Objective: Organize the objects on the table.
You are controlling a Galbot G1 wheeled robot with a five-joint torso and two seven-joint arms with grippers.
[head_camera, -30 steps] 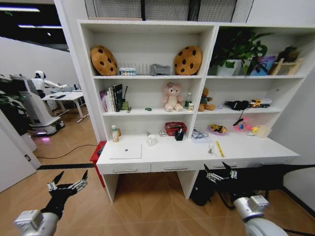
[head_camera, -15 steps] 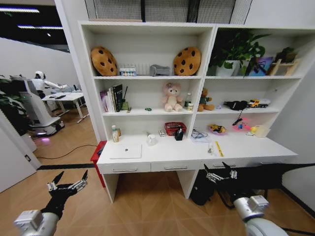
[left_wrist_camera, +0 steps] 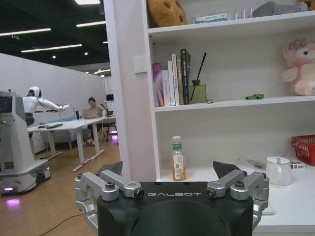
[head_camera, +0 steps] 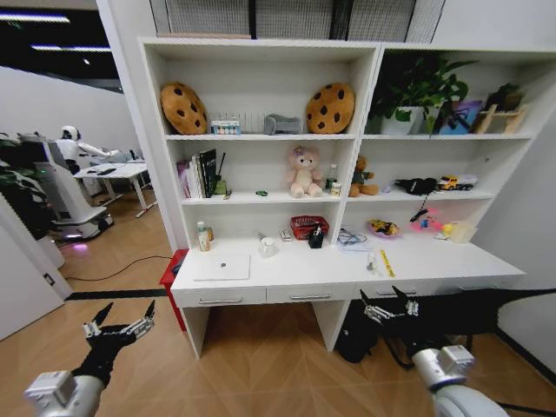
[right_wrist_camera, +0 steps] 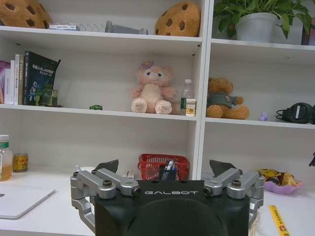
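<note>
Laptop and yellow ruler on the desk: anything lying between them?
In the head view, bare white table runs from the laptop to the yellow ruler, except a small upright item beside the ruler.

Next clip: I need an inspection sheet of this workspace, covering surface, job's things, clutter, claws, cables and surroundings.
Surface: white desk with flat drawers under a white shelf unit; robot stands back from it.
Job's things: closed silver laptop at the desk's left end; yellow ruler lying flat toward the right.
Clutter: bottle, white mug, red basket along the back of the desk.
Claws: left claw and right claw both open, empty, held above desktop height in front of the desk.
Cables: black cable across the floor on the left.
Surroundings: plush toys, cookie cushions, books, potted plant on shelves; another robot in the room to the left.
</note>
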